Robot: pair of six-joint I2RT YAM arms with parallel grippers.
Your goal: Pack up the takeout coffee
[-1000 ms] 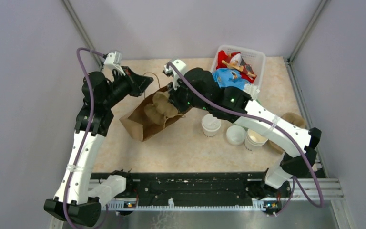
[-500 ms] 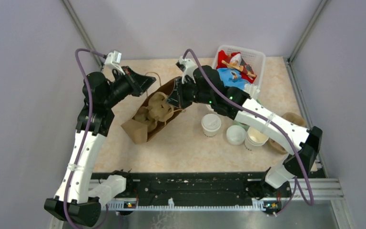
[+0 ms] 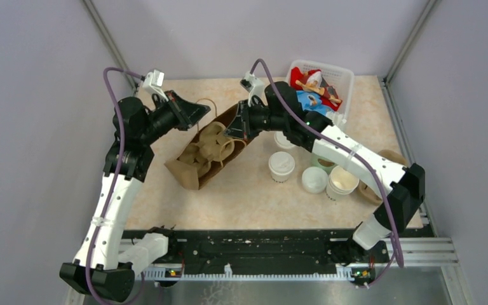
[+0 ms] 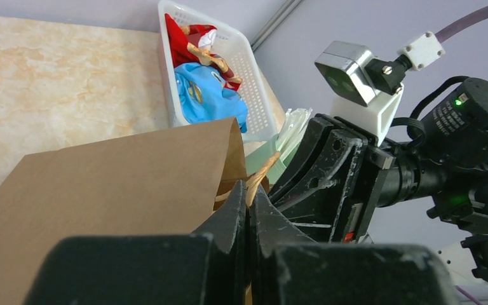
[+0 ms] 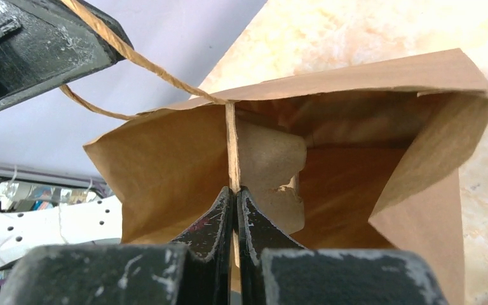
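Left gripper (image 4: 249,197) and right gripper (image 5: 235,194) each clamp tight on a handle (image 5: 230,140) of the brown bag (image 3: 181,166), with the coffee cup (image 3: 281,166) untouched beside the right gripper's wrist; overpulling could tear the paper.

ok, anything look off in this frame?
The paper bag leans askew rather than upright, slung between the left jaws and right jaws, each shut on a twine handle. The pulp carrier inside lies crooked. The takeout coffee stands upright on the table outside the bag, not yet packed.
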